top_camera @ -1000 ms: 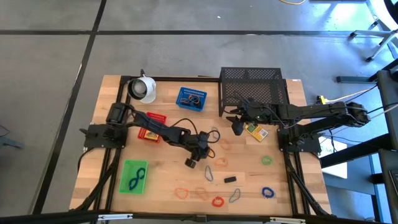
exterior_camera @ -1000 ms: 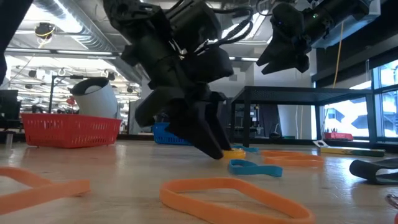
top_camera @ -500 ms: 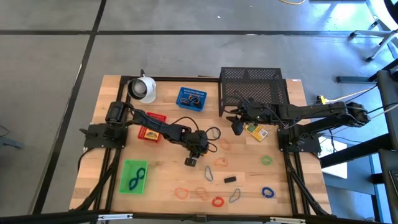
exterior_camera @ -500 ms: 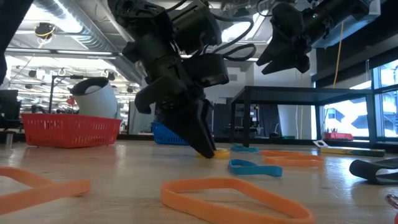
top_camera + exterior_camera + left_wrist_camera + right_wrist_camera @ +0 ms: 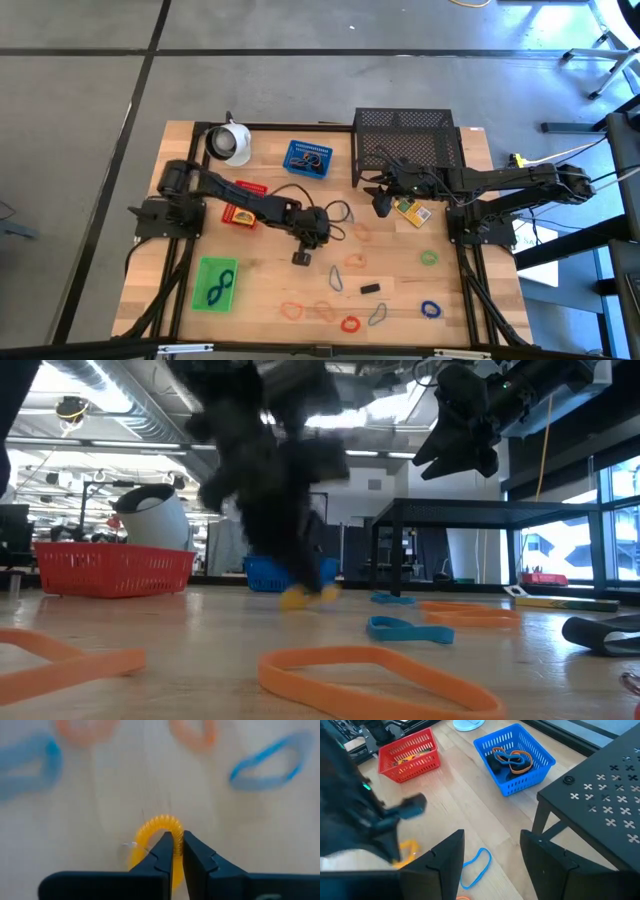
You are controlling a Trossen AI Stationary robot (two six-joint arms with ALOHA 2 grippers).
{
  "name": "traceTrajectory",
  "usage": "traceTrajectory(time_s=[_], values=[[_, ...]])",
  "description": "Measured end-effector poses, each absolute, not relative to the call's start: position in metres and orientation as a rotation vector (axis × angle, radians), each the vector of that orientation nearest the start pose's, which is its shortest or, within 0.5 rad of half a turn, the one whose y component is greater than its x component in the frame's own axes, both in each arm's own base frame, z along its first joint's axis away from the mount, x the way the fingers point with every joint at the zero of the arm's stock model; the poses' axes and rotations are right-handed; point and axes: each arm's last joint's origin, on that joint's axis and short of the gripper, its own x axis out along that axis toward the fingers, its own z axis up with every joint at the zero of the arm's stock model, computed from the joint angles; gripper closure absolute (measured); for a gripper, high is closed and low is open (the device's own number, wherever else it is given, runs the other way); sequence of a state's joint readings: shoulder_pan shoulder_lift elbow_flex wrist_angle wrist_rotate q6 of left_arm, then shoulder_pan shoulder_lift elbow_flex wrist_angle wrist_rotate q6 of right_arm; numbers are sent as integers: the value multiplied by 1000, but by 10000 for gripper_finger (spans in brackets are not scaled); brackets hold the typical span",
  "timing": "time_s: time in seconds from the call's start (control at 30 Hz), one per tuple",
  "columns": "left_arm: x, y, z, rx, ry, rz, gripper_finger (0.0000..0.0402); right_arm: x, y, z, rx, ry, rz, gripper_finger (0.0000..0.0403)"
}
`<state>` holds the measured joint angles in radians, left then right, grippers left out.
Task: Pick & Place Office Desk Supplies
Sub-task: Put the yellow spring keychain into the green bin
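Losing the yellow band loop (image 5: 159, 831) looks the main risk: the left hand (image 5: 173, 851) pinches only its thin edge, so a quick lift could flick it free. It sits between the fingertips, mid-surface (image 5: 400, 260). Farther right, the right hand (image 5: 383, 205) hovers open.

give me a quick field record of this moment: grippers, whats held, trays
left gripper: at mid-table, shut on the yellow band loop
right gripper: open, raised beside the black mesh rack, holding nothing
red tray: yellow items inside
blue tray: orange and blue loops plus dark pieces
green tray: blue loops inside
table: more loose loops scattered
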<state>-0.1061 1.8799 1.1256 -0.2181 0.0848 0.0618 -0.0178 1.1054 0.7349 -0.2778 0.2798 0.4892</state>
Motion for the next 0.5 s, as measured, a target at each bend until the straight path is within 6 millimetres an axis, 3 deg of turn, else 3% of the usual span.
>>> traceTrajectory(time_s=[0.33,0.5], values=[[346,-37,254,23,651,-170,386,228,-12,249,391,563,-429,209],[327,-40,299,7,472,-62,385,228,-12,249,386,563,-435,209]])
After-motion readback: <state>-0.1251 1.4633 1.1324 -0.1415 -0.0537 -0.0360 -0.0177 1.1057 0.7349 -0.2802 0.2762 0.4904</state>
